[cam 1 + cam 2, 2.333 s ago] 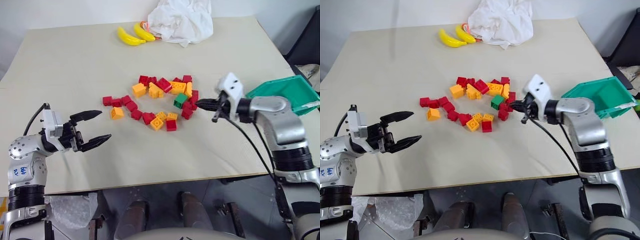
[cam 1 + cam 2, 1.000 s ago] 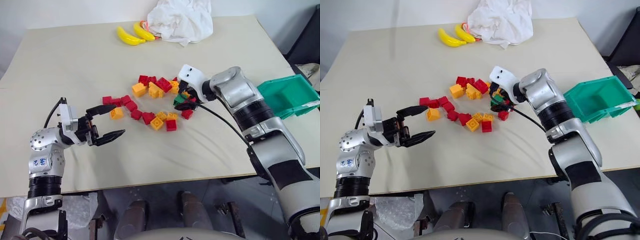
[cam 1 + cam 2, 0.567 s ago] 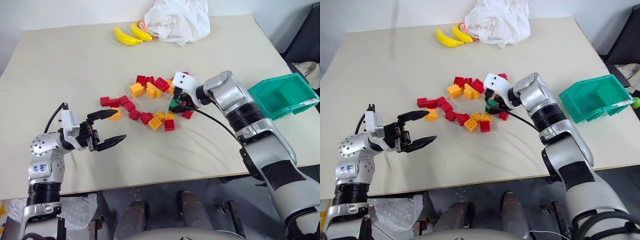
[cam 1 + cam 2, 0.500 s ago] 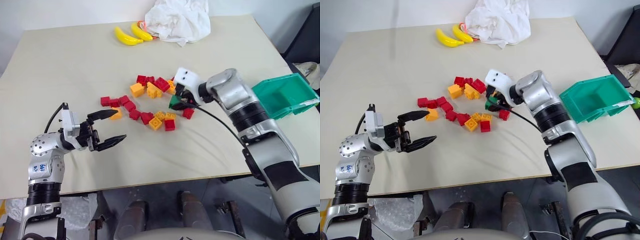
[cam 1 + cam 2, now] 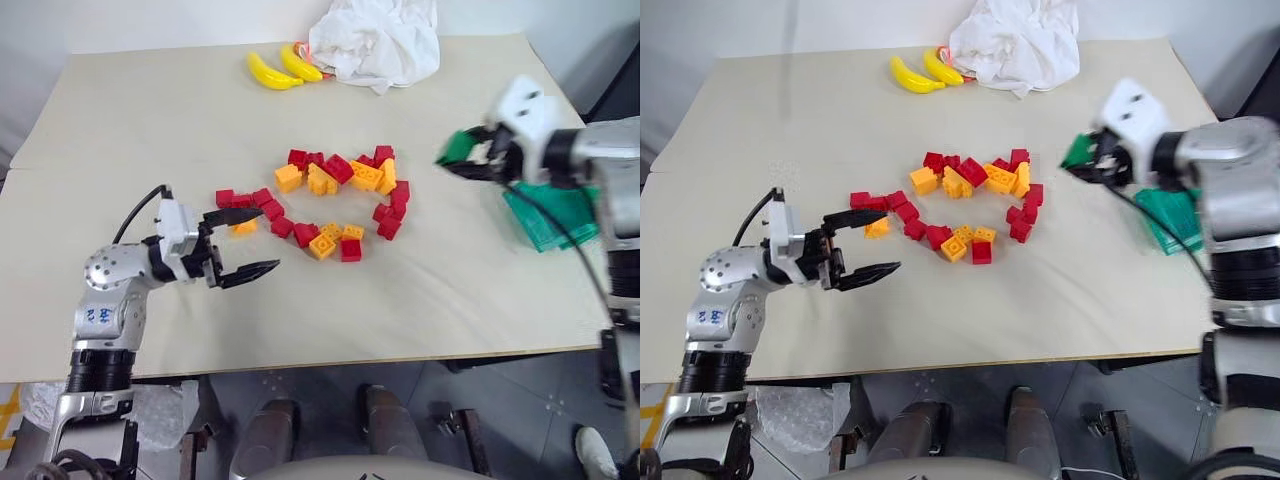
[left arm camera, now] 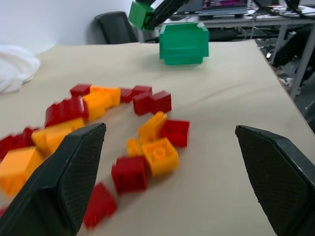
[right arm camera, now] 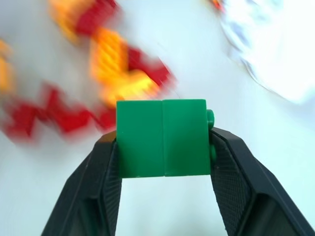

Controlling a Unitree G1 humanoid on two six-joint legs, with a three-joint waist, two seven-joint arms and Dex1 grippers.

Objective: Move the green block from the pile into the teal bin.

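Right hand (image 7: 162,147) is clamping the green block (image 7: 162,137), holding it in the air between the pile (image 5: 330,205) and the teal bin (image 5: 555,215). Left hand (image 5: 245,245) is hovering released above the desk (image 5: 150,120), beside the pile's left end.

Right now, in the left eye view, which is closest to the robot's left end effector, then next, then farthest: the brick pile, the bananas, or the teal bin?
From the left end effector:
1. The pile, just beyond it at mid-table.
2. The bananas, at the far edge.
3. The teal bin, across the table on the right side.
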